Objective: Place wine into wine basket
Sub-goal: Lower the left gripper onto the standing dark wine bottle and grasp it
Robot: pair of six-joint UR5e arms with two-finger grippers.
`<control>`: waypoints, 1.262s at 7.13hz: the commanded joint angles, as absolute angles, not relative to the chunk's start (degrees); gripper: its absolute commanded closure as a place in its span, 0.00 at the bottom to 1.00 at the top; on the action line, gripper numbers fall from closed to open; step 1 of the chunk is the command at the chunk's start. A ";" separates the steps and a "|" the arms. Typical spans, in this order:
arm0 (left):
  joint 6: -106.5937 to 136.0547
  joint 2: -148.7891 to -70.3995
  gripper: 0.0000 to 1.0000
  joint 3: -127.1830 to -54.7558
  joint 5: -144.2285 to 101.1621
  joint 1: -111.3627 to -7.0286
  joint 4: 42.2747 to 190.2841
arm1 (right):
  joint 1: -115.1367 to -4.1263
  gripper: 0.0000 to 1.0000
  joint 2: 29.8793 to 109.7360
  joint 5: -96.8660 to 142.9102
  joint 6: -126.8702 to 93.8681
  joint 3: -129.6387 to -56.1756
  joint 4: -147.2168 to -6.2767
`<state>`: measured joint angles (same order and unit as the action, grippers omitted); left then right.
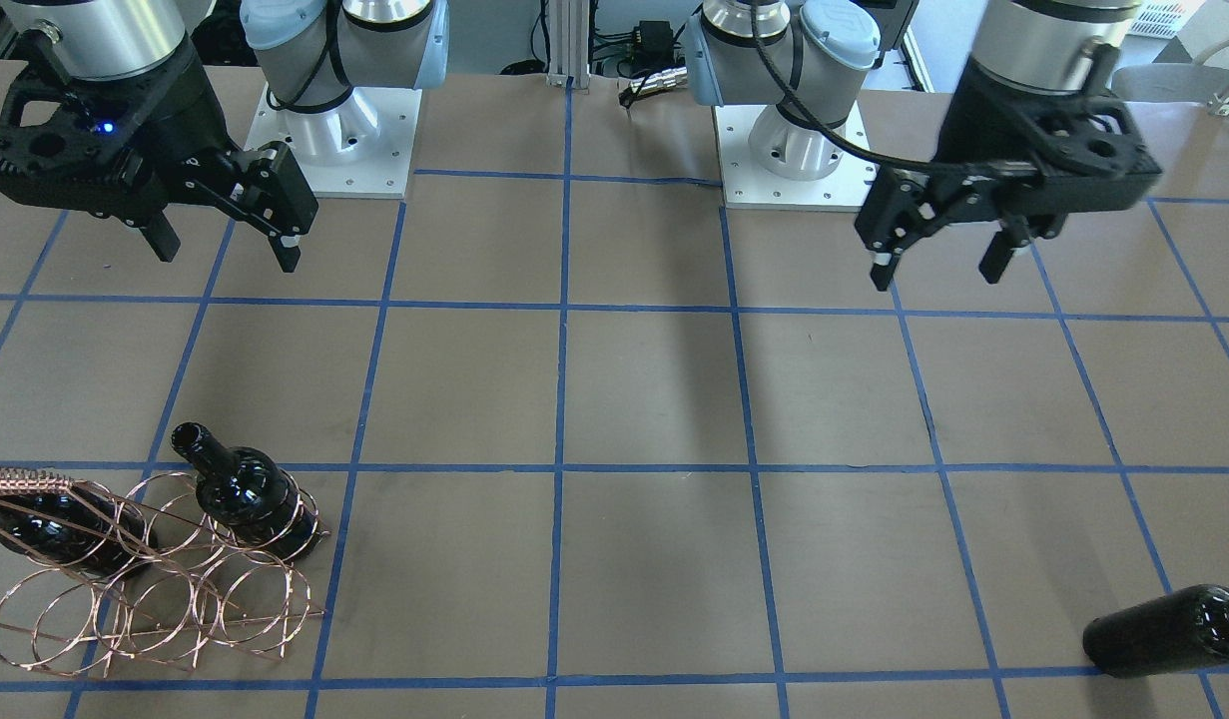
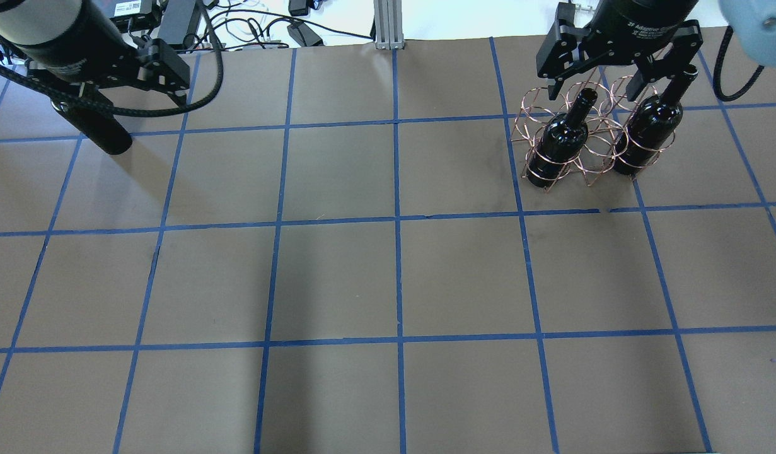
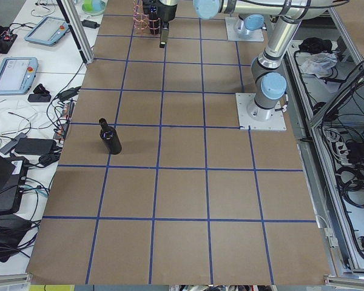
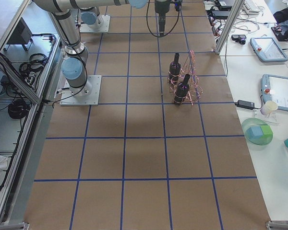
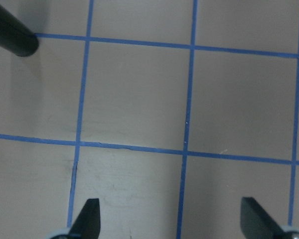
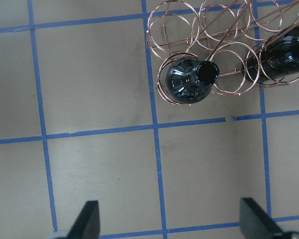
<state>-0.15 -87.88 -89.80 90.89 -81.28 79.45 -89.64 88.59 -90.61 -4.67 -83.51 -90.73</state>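
The copper wire wine basket [image 1: 165,599] stands on the table on my right side and also shows in the overhead view [image 2: 586,157]. Two near-black wine bottles stand upright in its rings, one [image 2: 561,139] and another [image 2: 652,129]. A third bottle [image 1: 1168,631] stands alone on the table on my left side [image 3: 111,138]. My right gripper [image 1: 225,245] is open and empty, apart from the basket and high above the table; the right wrist view shows the basket [image 6: 184,30] and a bottle mouth [image 6: 207,72]. My left gripper [image 1: 938,270] is open and empty; the lone bottle [image 5: 12,35] lies beyond its fingertips.
The table is brown with a grid of blue tape lines [image 2: 397,221]. The two arm bases [image 1: 334,130] stand on white plates at the robot's edge. Cables and power bricks [image 2: 236,25] lie beyond the far edge. The basket's twisted handle [image 1: 25,484] rises above the rings.
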 commanded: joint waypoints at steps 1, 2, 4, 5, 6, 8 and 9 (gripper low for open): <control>-4.45 -87.63 0.00 -92.97 93.49 -74.11 74.48 | -89.65 0.00 88.68 -90.70 -4.75 -83.50 -90.70; -9.79 -87.98 0.00 -94.73 94.65 -69.83 69.22 | -89.65 0.00 88.68 -90.62 -4.66 -83.50 -90.70; -12.57 -90.08 0.00 -96.76 94.22 -61.73 67.60 | -89.65 0.00 88.68 -90.62 -4.66 -83.50 -90.70; -12.66 -92.26 0.00 -97.72 93.96 -60.66 61.50 | -89.65 0.00 88.59 -90.70 -4.66 -83.50 -90.70; -12.66 -93.68 0.00 -98.87 93.87 -60.56 56.39 | -89.65 0.00 88.59 -90.79 -4.66 -83.50 -90.70; -15.01 -96.67 0.01 -99.40 88.20 -58.64 54.23 | -89.65 0.00 88.68 -90.79 -4.66 -83.50 -90.62; -18.51 -98.33 0.02 -100.01 85.46 -56.88 52.14 | -89.65 0.00 88.59 -90.79 -4.66 -83.50 -90.62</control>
